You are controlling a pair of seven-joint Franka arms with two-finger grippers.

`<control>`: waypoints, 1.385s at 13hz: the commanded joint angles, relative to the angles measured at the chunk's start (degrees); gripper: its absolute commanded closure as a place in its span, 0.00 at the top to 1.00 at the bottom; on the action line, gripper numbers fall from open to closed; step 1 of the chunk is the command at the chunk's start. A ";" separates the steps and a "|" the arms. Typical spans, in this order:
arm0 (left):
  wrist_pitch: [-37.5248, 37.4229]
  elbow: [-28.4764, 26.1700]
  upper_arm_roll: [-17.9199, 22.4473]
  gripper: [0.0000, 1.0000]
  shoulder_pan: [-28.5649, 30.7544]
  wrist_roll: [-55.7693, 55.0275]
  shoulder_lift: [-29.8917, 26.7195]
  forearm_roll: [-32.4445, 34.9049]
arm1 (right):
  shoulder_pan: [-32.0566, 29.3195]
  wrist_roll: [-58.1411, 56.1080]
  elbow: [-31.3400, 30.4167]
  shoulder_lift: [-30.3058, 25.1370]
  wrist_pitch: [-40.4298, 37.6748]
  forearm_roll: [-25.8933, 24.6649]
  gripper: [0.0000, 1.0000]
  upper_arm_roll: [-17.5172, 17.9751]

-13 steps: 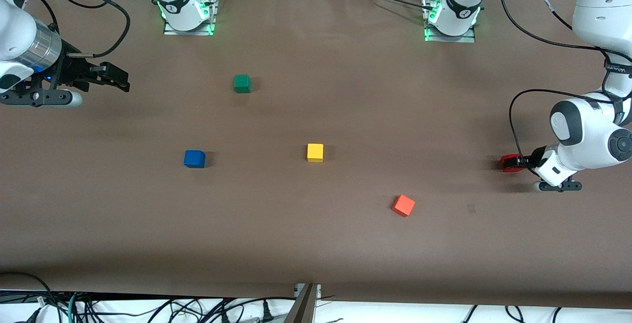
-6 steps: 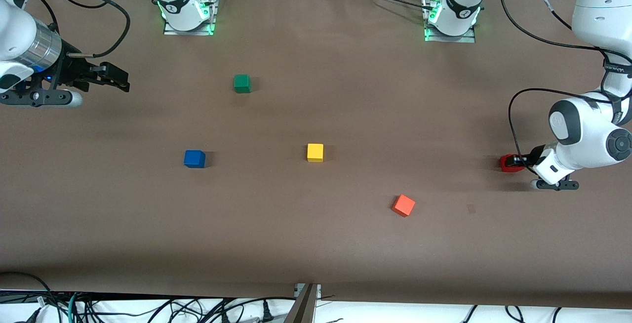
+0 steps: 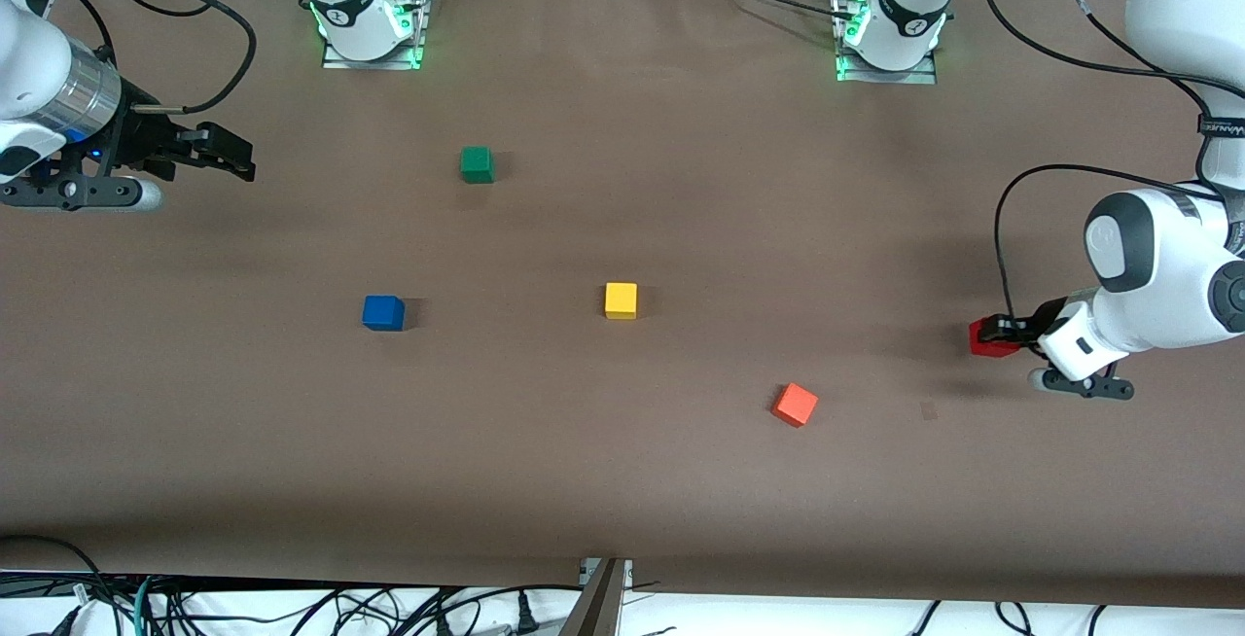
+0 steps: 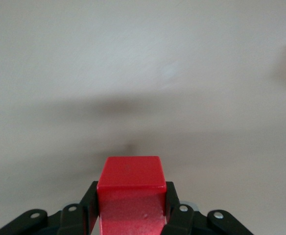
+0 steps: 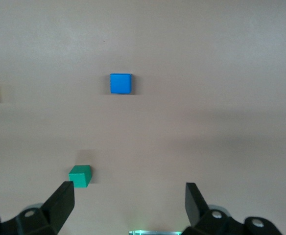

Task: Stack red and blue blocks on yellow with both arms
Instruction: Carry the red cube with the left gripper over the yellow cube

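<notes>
The red block [image 3: 986, 337] is pinched between the black fingers of my left gripper [image 3: 996, 333], which holds it a little above the table at the left arm's end. The left wrist view shows the red block [image 4: 131, 188] filling the shut left gripper [image 4: 131, 196], its shadow on the table below. The blue block [image 3: 383, 312] and the yellow cube [image 3: 621, 300] sit apart in the table's middle band. My right gripper [image 3: 231, 156] hangs open and empty over the right arm's end. The right wrist view has the right gripper [image 5: 131, 196] wide open, with the blue block [image 5: 120, 83] farther off.
A green cube [image 3: 476, 164] sits nearer the arm bases than the blue block and shows as the green cube [image 5: 80, 176] by one right finger. An orange-red cube [image 3: 795, 405] lies between the yellow cube and the held red block, nearer the front camera.
My left gripper has shut on the red block and lifted it off the table, shifting a little toward the yellow cube. The right arm has stayed still.
</notes>
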 commanded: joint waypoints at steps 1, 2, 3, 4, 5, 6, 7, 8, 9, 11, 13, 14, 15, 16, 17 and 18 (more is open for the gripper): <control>-4.70 5.24 0.13 0.07 -7.33 -4.50 -0.20 -0.68 | -0.54 -0.23 0.03 -0.22 0.12 0.75 1.00 0.24; -6.63 7.26 0.13 0.07 -11.63 -9.39 -0.20 -0.86 | -0.54 -0.23 -0.06 -0.22 0.12 0.75 1.00 0.24; -6.74 8.33 0.21 0.07 -16.28 -16.93 -0.12 -0.34 | -0.54 -0.23 -0.06 -0.22 0.12 0.75 1.00 0.24; -6.74 9.56 0.21 0.07 -20.59 -23.79 0.23 -0.16 | -0.54 -0.23 -0.06 -0.22 0.12 0.75 1.00 0.24; -6.74 11.66 0.30 0.07 -24.64 -28.90 0.93 -0.16 | -0.54 -0.23 -0.06 -0.22 0.12 0.75 1.00 0.24; -6.74 13.16 0.30 0.07 -28.24 -32.87 2.25 -0.16 | -0.54 -0.23 -0.06 -0.22 0.12 0.75 1.00 0.24; -6.65 14.13 0.30 0.07 -31.85 -35.61 3.13 -0.24 | -0.54 -0.23 -0.06 -0.22 0.12 0.75 1.00 0.24; -6.56 15.62 0.30 0.08 -34.93 -37.46 4.36 -0.25 | -0.54 -0.23 0.03 -0.22 0.12 0.75 1.00 0.24; -6.48 17.46 0.30 0.08 -37.40 -38.35 5.85 -0.25 | -0.54 -0.23 0.03 -0.22 0.12 0.75 1.00 0.24; -6.48 20.19 0.39 0.09 -40.57 -40.19 8.14 -0.59 | -0.54 -0.23 -0.06 -0.22 0.21 0.75 1.00 0.24; -6.30 22.91 0.39 0.08 -43.03 -43.44 10.42 -0.77 | -0.54 -0.23 -0.06 -0.22 0.12 0.75 1.00 0.24; -6.21 24.23 0.39 0.08 -44.35 -44.67 11.65 -0.77 | -0.54 -0.23 -0.06 -0.22 0.12 0.75 1.00 0.24; -6.21 25.55 0.39 0.08 -45.67 -45.38 13.05 -0.77 | -0.54 -0.23 -0.06 -0.22 0.12 0.75 1.00 0.24; -6.21 26.70 0.39 0.08 -47.08 -46.43 14.11 -0.77 | -0.54 -0.23 -0.06 -0.22 0.12 0.75 1.00 0.24; -6.21 27.66 0.39 0.08 -48.13 -47.92 15.17 -0.77 | -0.54 -0.23 0.03 -0.22 0.12 0.75 1.00 0.24; -6.12 28.20 0.48 0.08 -49.19 -48.98 16.05 -0.69 | -0.54 -0.23 -0.06 -0.22 0.12 0.75 1.00 0.24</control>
